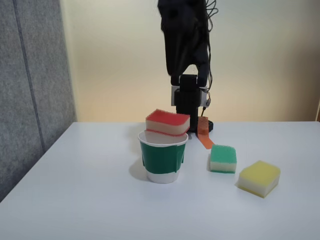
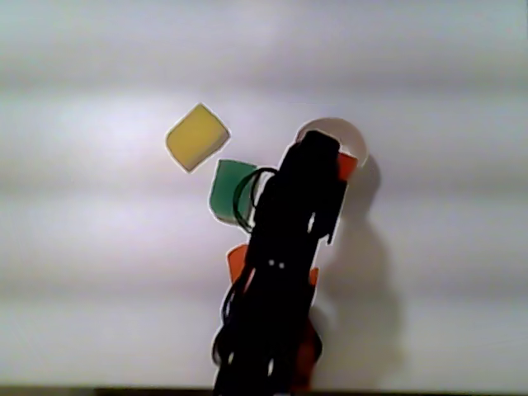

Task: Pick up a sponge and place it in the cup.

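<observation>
Cup (image 1: 162, 160) topped by red sponge (image 1: 167, 122), arm hiding pincer, grip unclear

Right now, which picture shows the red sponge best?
The fixed view. There the red sponge shows whole, sitting across the rim of the cup, its red top and cream layer clear. In the other view, looking down, the dark arm covers it, leaving just a red corner peeking out.

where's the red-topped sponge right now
In the fixed view the red-topped rectangular sponge sits tilted across the rim of the green-banded paper cup, left of the green-topped sponge, in front of the black arm.
</observation>
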